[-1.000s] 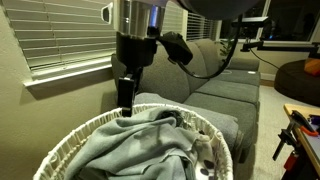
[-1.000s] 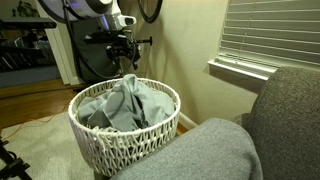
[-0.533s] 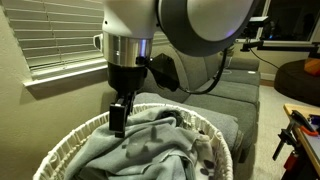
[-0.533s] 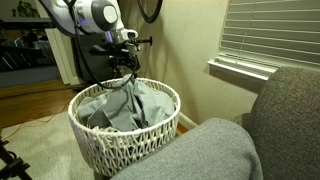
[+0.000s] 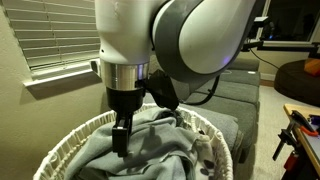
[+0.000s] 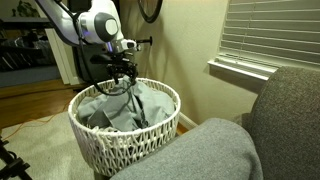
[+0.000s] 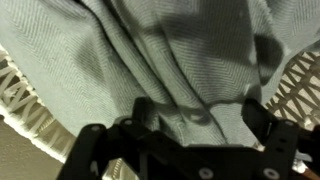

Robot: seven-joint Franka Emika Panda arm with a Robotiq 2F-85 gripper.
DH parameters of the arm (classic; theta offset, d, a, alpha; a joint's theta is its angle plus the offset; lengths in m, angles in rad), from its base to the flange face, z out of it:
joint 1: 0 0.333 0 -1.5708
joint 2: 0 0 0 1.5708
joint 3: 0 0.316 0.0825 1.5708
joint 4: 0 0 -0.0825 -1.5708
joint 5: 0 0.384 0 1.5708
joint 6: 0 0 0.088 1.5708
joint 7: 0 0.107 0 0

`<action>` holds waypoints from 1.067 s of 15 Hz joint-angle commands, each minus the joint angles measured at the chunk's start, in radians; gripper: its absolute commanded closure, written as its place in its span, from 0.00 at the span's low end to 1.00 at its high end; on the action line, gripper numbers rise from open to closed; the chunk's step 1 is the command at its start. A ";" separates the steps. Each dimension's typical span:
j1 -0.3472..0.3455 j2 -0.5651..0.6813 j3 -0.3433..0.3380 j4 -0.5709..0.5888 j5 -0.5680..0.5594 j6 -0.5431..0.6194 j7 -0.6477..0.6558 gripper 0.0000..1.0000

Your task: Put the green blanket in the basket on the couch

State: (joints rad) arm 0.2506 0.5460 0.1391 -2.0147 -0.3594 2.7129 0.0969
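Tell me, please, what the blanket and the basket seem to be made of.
The green blanket looks like soft, matte, fleece-like fabric: it lies in loose rumpled folds. The basket looks like white woven wicker, perhaps painted: open-weave strands show in its wall.

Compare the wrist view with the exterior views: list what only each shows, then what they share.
Only the wrist view: the green blanket's fine knit and folds up close, with the basket's open weave at both edges. Only the exterior views: the robot arm, the grey couch, the window blinds and the basket's full round rim. Shared: the blanket rumpled inside the basket, and the open gripper low over it.
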 commanded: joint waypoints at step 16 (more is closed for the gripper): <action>0.049 0.016 -0.056 -0.016 0.011 0.030 -0.009 0.38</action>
State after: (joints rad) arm 0.2662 0.5811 0.1214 -2.0105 -0.3587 2.7173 0.0830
